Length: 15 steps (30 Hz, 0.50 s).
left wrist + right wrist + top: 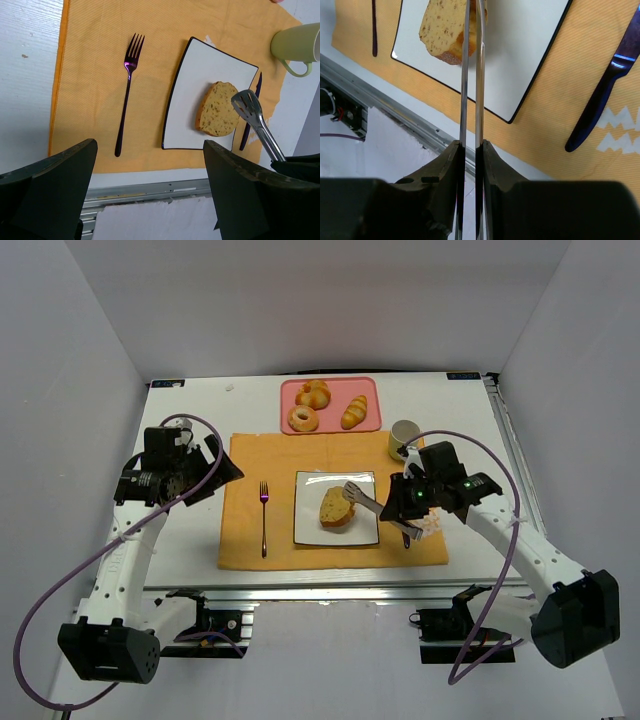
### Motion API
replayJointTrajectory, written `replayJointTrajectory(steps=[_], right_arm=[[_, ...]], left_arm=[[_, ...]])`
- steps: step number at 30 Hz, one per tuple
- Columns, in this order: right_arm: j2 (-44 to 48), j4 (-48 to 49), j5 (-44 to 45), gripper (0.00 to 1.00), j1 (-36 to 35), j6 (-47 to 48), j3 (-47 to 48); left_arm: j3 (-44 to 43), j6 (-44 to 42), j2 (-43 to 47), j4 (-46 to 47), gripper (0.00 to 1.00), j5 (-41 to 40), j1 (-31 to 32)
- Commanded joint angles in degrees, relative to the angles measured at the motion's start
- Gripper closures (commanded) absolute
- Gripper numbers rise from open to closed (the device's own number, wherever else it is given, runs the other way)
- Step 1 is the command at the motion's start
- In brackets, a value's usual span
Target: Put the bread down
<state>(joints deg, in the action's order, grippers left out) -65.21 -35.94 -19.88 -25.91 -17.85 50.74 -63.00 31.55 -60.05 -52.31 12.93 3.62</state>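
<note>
White tabletop (190, 540) ran between plain grey walls. On it, the right tool (470, 155) was clamped on the handles of metal tongs (471, 75), whose two arms ran nearly together. Their tip hung over the right edge of the bread (336, 508); contact could not be told. That slice lay flat on a square white plate (310, 525) on an orange placemat (245, 540). A knife (600, 100) lay right of the plate, a fork (264, 515) left. The left tool (222, 472), fingers wide apart, hung over the mat's left edge, holding nothing.
</note>
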Motion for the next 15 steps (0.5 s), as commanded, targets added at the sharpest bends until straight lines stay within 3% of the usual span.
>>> replayJointTrajectory(steps=[1, 4, 6, 15], right_arm=[[-0.09, 2.37, 1.07, 0.7, -0.37, 0.36, 0.06], [0.08, 2.11, 1.51, 0.67, -0.37, 0.36, 0.41], [0.08, 1.84, 1.6, 0.57, -0.37, 0.44, 1.11], [0.87, -2.11, 4.49, 0.48, -0.37, 0.36, 6.12]], left_arm=[[0.34, 0.18, 1.69, 0.11, 0.02, 0.87, 0.34], [0.34, 0.18, 1.69, 0.19, 0.02, 0.69, 0.34], [0.25, 0.27, 1.52, 0.28, 0.02, 0.61, 0.34], [-0.45, 0.09, 0.46, 0.55, 0.02, 0.61, 0.34]])
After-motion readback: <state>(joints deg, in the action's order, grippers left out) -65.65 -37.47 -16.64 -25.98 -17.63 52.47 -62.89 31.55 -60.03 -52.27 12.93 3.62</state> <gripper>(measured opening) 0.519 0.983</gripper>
